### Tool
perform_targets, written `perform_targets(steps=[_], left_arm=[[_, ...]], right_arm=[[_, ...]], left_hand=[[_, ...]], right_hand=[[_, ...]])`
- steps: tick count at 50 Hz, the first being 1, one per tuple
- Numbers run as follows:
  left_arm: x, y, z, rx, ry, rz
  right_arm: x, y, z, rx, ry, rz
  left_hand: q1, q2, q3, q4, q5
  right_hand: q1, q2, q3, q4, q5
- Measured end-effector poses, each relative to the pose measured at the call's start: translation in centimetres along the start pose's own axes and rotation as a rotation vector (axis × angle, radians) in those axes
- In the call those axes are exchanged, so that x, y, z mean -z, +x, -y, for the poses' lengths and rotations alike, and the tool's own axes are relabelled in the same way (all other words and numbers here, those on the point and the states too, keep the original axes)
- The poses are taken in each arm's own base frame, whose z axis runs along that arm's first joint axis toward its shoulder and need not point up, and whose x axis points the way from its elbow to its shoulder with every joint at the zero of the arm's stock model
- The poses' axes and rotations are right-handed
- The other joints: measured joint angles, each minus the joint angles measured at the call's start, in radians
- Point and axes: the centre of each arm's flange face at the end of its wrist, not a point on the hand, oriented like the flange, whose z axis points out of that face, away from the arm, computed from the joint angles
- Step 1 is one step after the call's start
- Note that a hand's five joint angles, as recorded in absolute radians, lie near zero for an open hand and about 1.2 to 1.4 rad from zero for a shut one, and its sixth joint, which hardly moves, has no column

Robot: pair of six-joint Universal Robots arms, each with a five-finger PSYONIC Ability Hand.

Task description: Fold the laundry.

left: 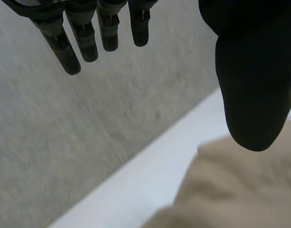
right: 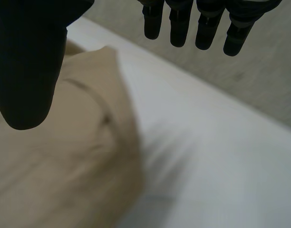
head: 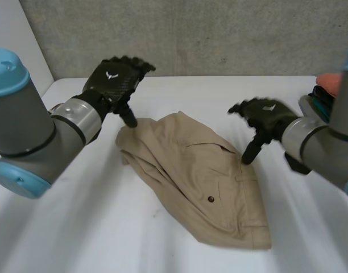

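So the khaki trousers (head: 202,182) lie bunched mid-table (head: 77,227), long axis running far-left to near-right, with the left hand (head: 114,79) hovering over their far-left end and the right hand (head: 265,116) just off their right side, both spread and empty.

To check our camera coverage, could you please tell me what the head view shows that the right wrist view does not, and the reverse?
Head view: the left hand by the trousers' far corner, their button, and a pile of clothes beside the right arm. Right wrist view: the right hand's palm side, thumb and straight fingers apart, holding nothing. Both: the trousers, the white table and the grey wall.
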Motion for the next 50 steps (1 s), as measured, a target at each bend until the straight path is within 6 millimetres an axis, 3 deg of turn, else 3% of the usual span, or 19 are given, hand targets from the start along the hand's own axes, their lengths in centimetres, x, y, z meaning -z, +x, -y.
perform_targets(steps=[7,14,20,24,31,34,39,41,42,43,44,45,46,50], left_arm=[[-1.8,-1.5,-4.6,-0.027,-0.209,-0.101],[-3.8,-1.4,-8.3,-0.054,-0.307,-0.127],[-5.3,-0.9,-10.4,-0.071,-0.322,-0.135],[-6.3,-0.7,-11.3,-0.079,-0.312,-0.133],[-7.8,-1.0,-12.1,-0.095,-0.276,-0.11],[-8.5,-1.5,-12.0,-0.118,-0.238,-0.084],[-10.3,-3.2,-9.5,-0.189,-0.092,0.01],[-11.2,-4.6,-7.1,-0.223,0.016,0.086],[-11.6,-5.5,-5.3,-0.238,0.089,0.14],[-11.8,-6.1,-4.2,-0.244,0.135,0.173],[-12.1,-7.4,-1.5,-0.247,0.239,0.244],[-12.1,-7.7,-0.8,-0.247,0.268,0.263],[-11.9,-8.9,2.3,-0.234,0.387,0.331],[-10.4,-11.1,8.9,-0.171,0.63,0.414]], right_arm=[[-1.3,-2.6,-2.8,-0.084,-0.105,0.003],[-3.6,-3.4,-4.6,-0.059,-0.054,-0.061],[-5.5,-3.7,-5.6,0.001,-0.015,-0.09],[-7.1,-3.7,-6.5,0.054,-0.005,-0.115],[-9.6,-3.1,-7.0,0.103,0.023,-0.152],[-10.6,-2.7,-6.1,0.119,0.074,-0.158],[-12.0,-1.8,-2.1,0.145,0.238,-0.184],[-12.2,-1.3,0.5,0.154,0.344,-0.208],[-12.2,-0.7,3.1,0.161,0.447,-0.234],[-12.0,-0.5,4.3,0.163,0.498,-0.249],[-11.6,0.0,6.9,0.166,0.61,-0.281],[-11.4,0.2,7.7,0.166,0.643,-0.291],[-10.4,0.7,10.6,0.166,0.774,-0.328],[-7.3,1.5,16.5,0.168,1.077,-0.396]], left_hand=[[0.0,0.0,0.0,0.0,0.0],[0.0,0.0,0.0,0.0,0.0],[0.006,0.011,0.006,0.008,0.005],[0.281,0.25,0.248,0.256,0.235],[0.737,0.712,0.707,0.716,0.681],[0.938,0.963,0.949,0.965,0.919],[0.938,0.987,0.976,0.991,0.926],[0.938,0.987,0.979,0.993,0.926],[0.938,0.987,0.979,0.993,0.926],[0.938,0.987,0.98,0.995,0.926],[0.938,0.989,0.98,0.995,0.926],[0.938,0.989,0.98,0.995,0.926],[0.938,0.989,0.98,0.995,0.926],[0.939,0.989,0.98,0.995,0.926]], right_hand=[[0.0,0.0,0.0,0.0,0.0],[0.004,0.021,0.024,0.025,0.016],[0.048,0.086,0.092,0.089,0.078],[0.198,0.198,0.215,0.214,0.203],[0.753,0.83,0.828,0.829,0.775],[0.883,0.958,0.968,0.974,0.928],[0.885,0.959,0.981,0.988,0.938],[0.885,0.959,0.981,0.989,0.938],[0.885,0.959,0.981,0.989,0.939],[0.885,0.959,0.981,0.989,0.94],[0.885,0.964,0.981,0.989,0.94],[0.885,0.966,0.981,0.989,0.94],[0.885,0.968,0.981,0.989,0.94],[0.885,0.968,0.981,0.989,0.94]])
